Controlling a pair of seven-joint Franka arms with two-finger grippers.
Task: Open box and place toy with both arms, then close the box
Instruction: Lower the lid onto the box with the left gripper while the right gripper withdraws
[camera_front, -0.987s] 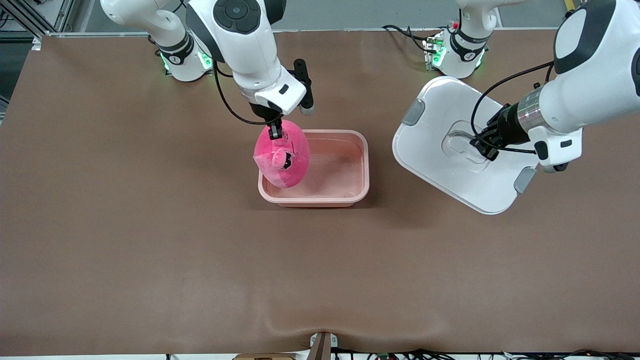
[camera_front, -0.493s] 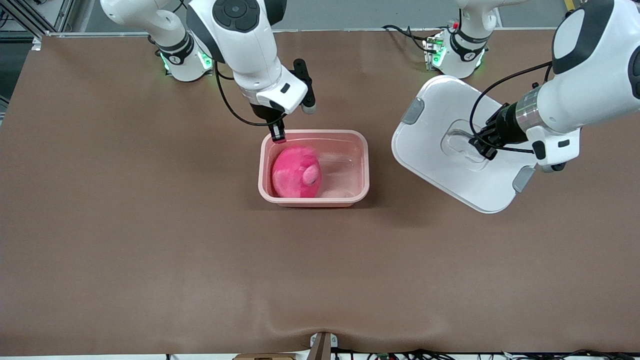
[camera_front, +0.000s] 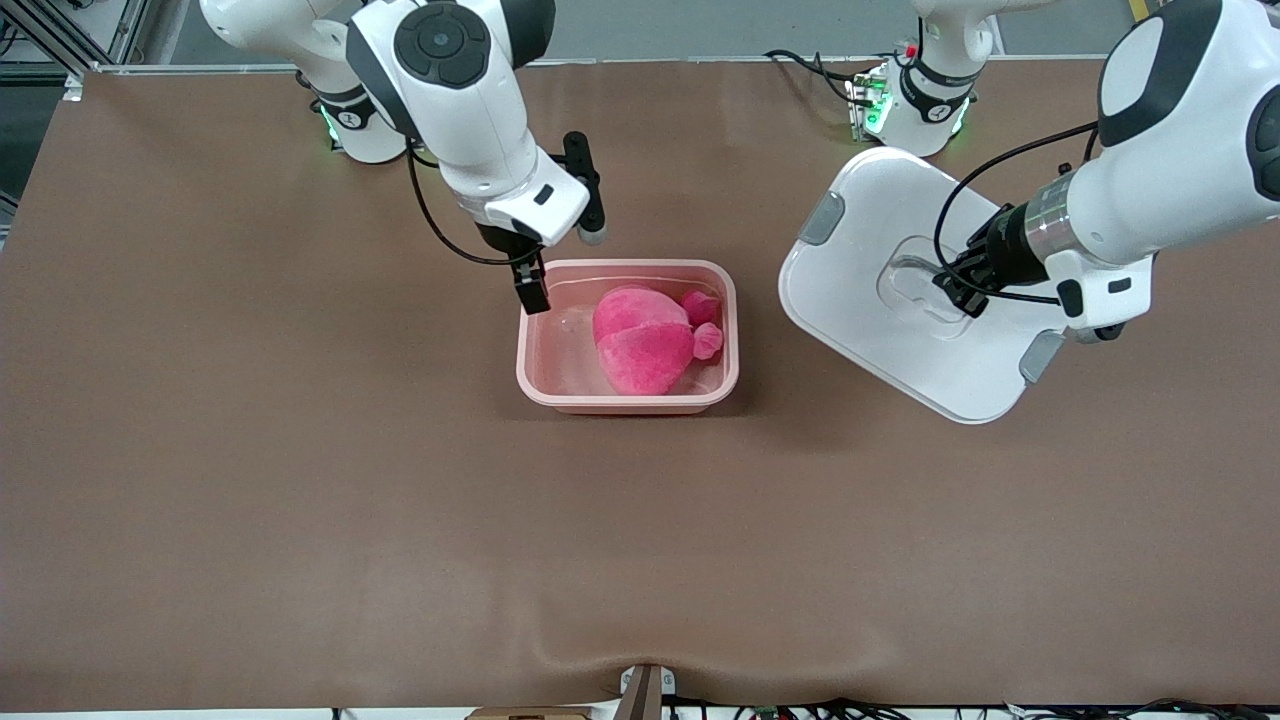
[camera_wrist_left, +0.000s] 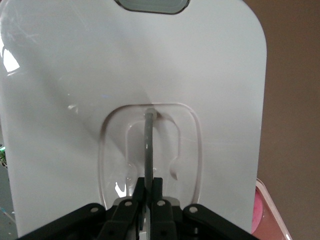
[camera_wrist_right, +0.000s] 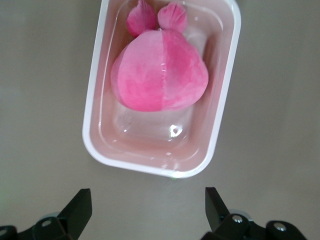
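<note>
Front view first: most of what lies nearest the camera is bare brown tabletop (camera_front: 640, 560), creased along its near edge. Past that sits the box (camera_front: 628, 400), a pale pink tub with its lid off, its long axis running from one arm's end of the tabletop toward the other.

Inside it lies the toy (camera_front: 645, 340), a round bright pink plush resting toward the left arm's end of the tub. Its two small nubs point at that end wall. I can't find its eye marks in any view; the face seems turned down or away. The part of the tub floor toward the right arm's end is bare and glossy. The right wrist view shows the toy (camera_wrist_right: 160, 75) seated on the floor of the box (camera_wrist_right: 150, 167), two-toned pink with a seam down its middle.

The right gripper (camera_front: 531, 285) hangs over the rim of the box at the right arm's end. Only one dark finger shows clearly from the front; the right wrist view shows the right gripper (camera_wrist_right: 147, 212) with its fingers (camera_wrist_right: 80, 207) spread wide and holding nothing, their tips cut off by the frame.

Toward the left arm's end, the lid (camera_front: 900, 330) is held up off the tabletop, tilted, grey clips on two edges. The left gripper (camera_front: 958, 290) has its fingers (camera_wrist_left: 156, 187) pinched tight on the clear handle (camera_wrist_left: 148, 145) in the lid's recess.
</note>
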